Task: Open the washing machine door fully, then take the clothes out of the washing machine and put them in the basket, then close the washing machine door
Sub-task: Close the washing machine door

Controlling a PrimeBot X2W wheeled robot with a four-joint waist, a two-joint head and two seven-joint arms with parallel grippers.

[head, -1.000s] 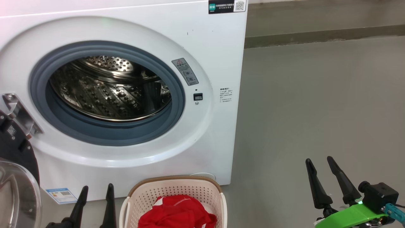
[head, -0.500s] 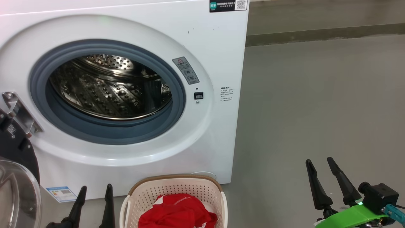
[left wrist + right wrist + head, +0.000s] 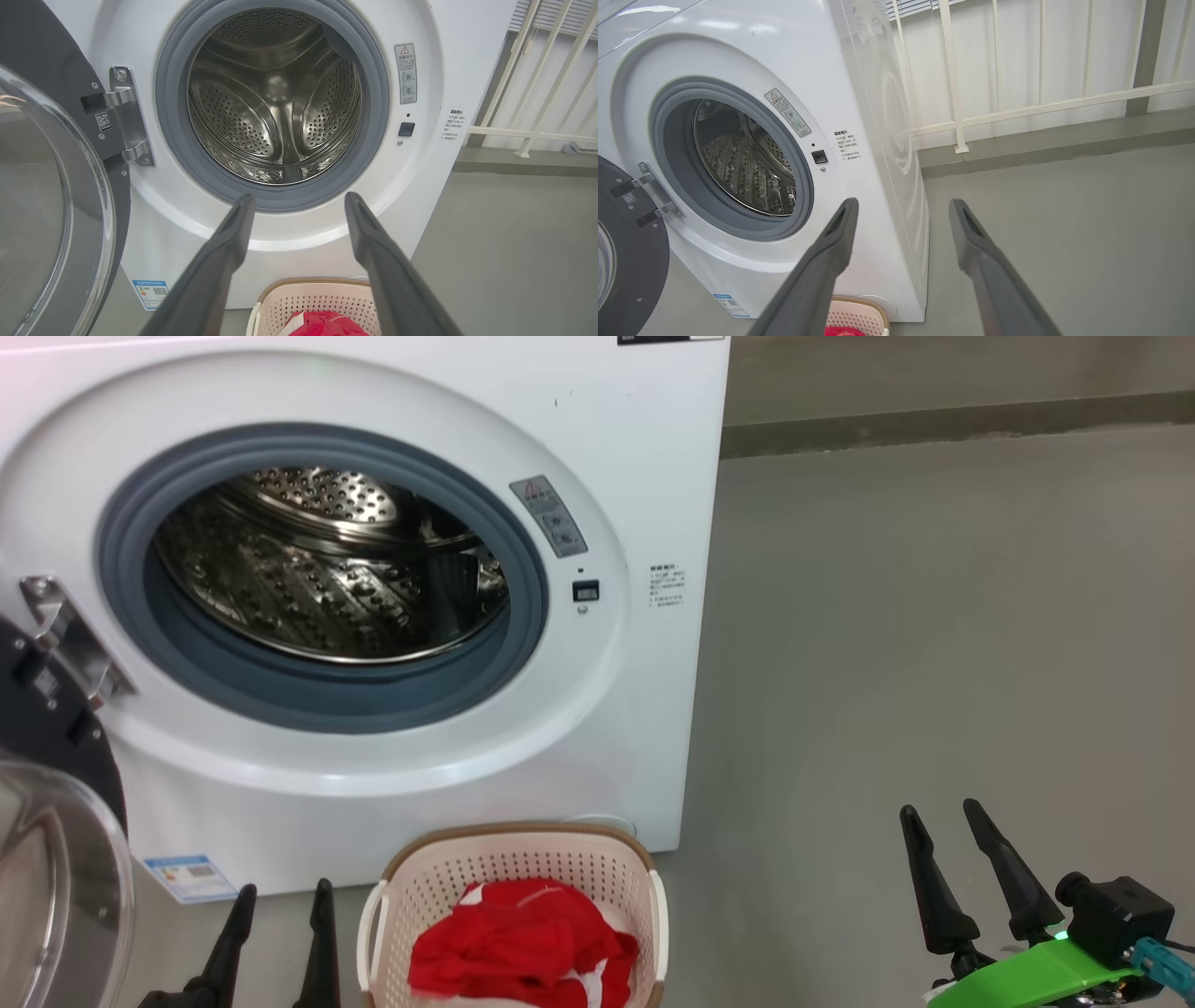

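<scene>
Soft, even light kept the scene bright, leaving a faint shadow at the foot of the washing machine (image 3: 644, 728). Glints speckled its steel drum (image 3: 317, 579), its glossy side mirrored the railing (image 3: 1017, 109), and wrist views bowed at their edges.

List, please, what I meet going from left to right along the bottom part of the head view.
washing machine door → left gripper → basket → right gripper
</scene>
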